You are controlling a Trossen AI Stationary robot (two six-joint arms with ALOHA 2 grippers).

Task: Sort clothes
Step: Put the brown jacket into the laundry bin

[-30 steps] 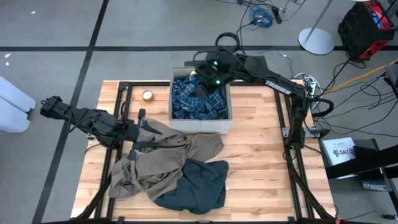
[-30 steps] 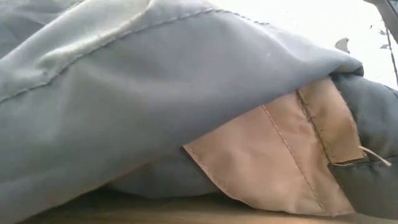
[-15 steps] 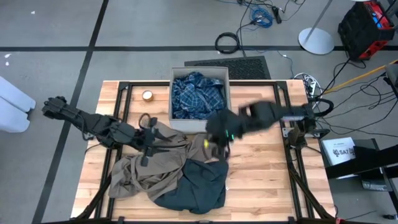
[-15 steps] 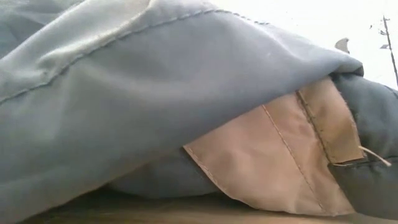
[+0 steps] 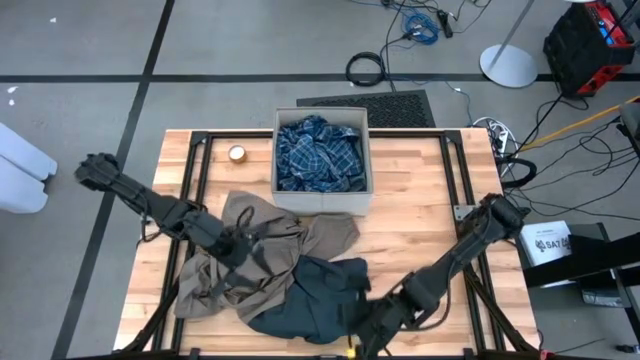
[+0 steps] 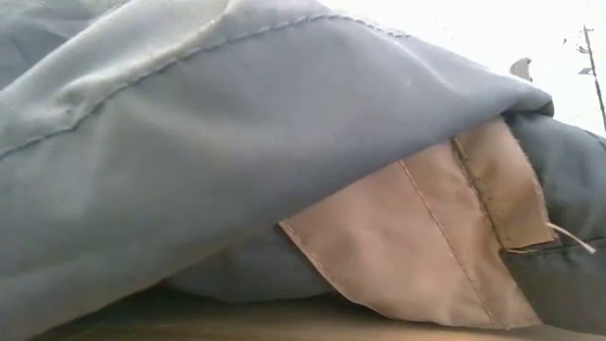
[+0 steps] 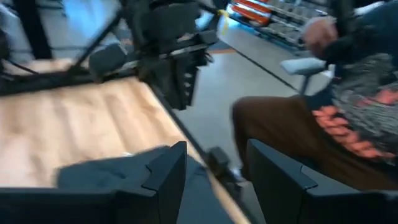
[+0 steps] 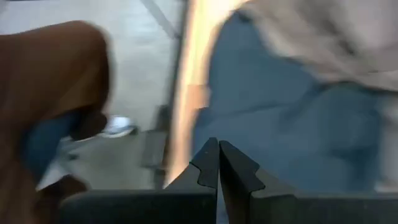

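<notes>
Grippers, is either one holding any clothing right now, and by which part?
No. The left gripper is open over the tan-brown garment, gripping nothing. The right gripper is shut and empty near the dark slate garment.

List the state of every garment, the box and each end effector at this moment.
Blue plaid shirt: bunched inside the fabric box.
Fabric box: upright on the table, filled.
Tan-brown garment: crumpled on the table, partly under the left arm.
Dark slate garment: heaped at the near edge, overlapping the tan one.
Left end effector: open, empty, above the tan-brown garment.
Right end effector: shut, empty, by the slate garment.
</notes>
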